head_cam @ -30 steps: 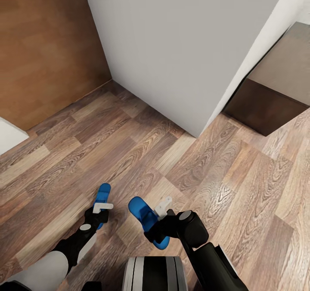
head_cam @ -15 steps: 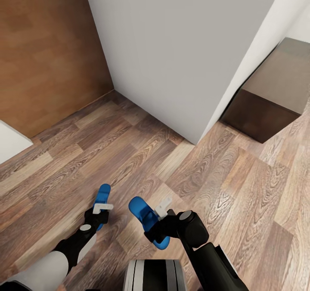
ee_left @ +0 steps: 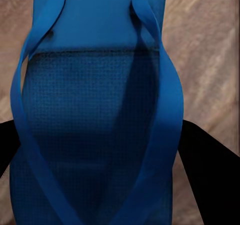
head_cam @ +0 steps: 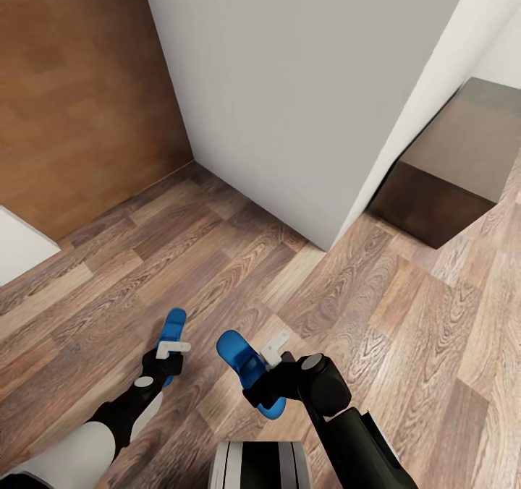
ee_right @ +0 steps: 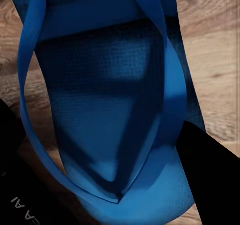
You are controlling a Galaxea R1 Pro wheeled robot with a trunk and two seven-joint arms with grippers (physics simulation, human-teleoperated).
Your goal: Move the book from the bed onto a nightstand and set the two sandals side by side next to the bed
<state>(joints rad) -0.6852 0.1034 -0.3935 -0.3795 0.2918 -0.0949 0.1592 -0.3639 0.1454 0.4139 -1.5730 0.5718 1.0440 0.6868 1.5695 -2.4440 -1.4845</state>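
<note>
Ahead of you a white wall corner [head_cam: 289,77] juts into the wood-plank floor [head_cam: 405,315], with a wooden panel [head_cam: 79,91] off to the left and a long low dark brown cabinet [head_cam: 449,178] to the right. Lower down, each arm carries one blue sandal: your left gripper [head_cam: 171,351] is clamped on the left sandal [head_cam: 172,328], and your right gripper [head_cam: 269,359] is clamped on the right sandal [head_cam: 242,362]. In both wrist views the dark fingers [ee_left: 207,160] [ee_right: 207,165] bracket the sole, straps facing the camera, so each sandal's long axis runs out along its fingers. Both soles point roughly forward, near each other, the right one angled slightly leftward; you will likely need them parallel at set-down.
</note>
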